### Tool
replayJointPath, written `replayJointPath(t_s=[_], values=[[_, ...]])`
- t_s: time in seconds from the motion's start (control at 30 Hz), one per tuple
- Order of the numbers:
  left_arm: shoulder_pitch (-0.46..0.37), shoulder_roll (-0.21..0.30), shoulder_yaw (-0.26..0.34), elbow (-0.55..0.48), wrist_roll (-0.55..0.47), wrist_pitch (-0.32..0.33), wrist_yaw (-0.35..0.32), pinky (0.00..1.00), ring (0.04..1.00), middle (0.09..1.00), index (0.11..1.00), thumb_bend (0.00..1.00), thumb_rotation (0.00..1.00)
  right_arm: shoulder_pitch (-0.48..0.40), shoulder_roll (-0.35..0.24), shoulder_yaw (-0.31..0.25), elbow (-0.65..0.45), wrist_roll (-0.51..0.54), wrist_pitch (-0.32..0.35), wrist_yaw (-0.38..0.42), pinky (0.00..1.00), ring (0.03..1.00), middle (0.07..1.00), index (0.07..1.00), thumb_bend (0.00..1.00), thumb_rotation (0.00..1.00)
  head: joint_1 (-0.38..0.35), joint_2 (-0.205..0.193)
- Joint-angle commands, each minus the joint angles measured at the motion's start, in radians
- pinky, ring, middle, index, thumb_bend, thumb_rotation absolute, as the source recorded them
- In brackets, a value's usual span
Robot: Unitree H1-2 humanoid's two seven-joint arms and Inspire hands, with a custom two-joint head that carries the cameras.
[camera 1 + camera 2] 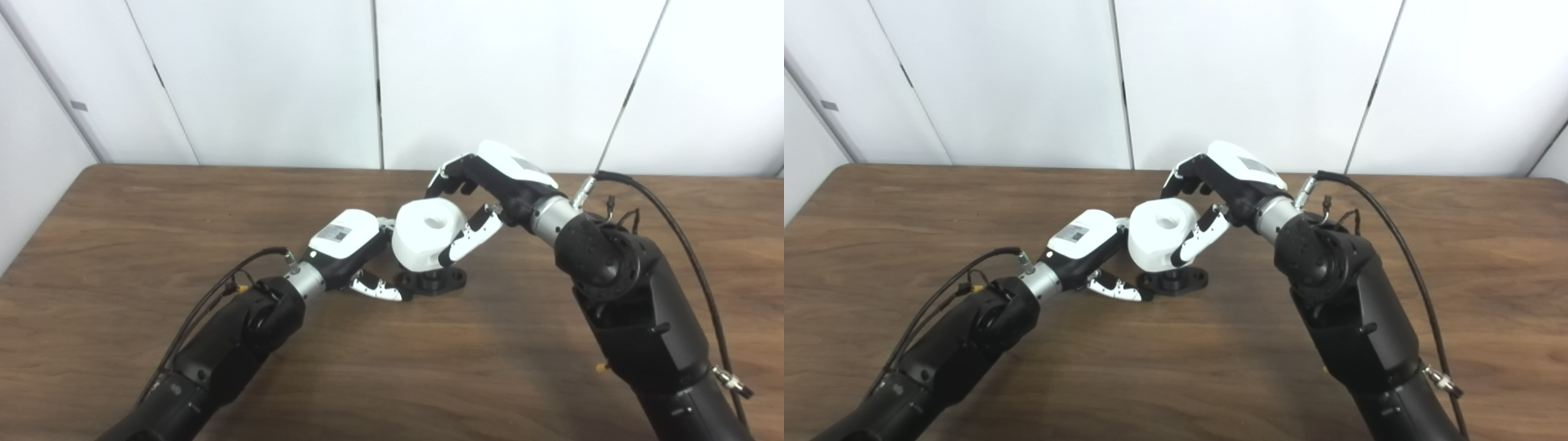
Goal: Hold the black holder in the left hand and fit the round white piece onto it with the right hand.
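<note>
The black holder [436,280] rests on the brown table, near the middle. The round white piece [425,236] with a hole in its top sits over the holder, covering its upper part. My left hand [352,245] is at the holder's left side, its thumb touching the holder's base and its fingers hidden behind the white piece. My right hand [484,196] is shut on the white piece, thumb on its right side and fingers curled over its far side.
The wooden table [153,245] has its far edge against white wall panels. Cables run along both forearms [674,233].
</note>
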State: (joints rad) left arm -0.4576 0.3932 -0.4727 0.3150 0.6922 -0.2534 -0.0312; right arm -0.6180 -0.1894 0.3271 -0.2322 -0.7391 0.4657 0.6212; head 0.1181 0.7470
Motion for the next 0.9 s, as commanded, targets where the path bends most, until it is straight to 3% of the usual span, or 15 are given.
replayJointPath(t_s=[0.0,0.6,0.87], values=[[0.025,0.013,-0.012,0.052,0.029,0.013,-0.031,0.62,0.784,0.795,0.480,0.52,0.07,-0.057,0.011,-0.026,-0.027,-0.014,0.003,-0.011,0.73,0.741,0.715,0.481,0.52,0.13,0.000,0.001],[0.035,0.016,-0.006,0.025,0.038,0.042,-0.038,0.62,0.784,0.797,0.479,0.52,0.07,-0.053,-0.018,-0.023,0.009,-0.017,-0.006,-0.037,0.71,0.742,0.712,0.482,0.52,0.13,0.001,0.005],[0.035,0.016,-0.005,0.026,0.041,0.039,-0.036,0.62,0.783,0.796,0.480,0.52,0.07,-0.044,-0.027,-0.018,0.037,-0.011,-0.015,-0.061,0.64,0.706,0.709,0.482,0.52,0.13,0.004,0.006]])
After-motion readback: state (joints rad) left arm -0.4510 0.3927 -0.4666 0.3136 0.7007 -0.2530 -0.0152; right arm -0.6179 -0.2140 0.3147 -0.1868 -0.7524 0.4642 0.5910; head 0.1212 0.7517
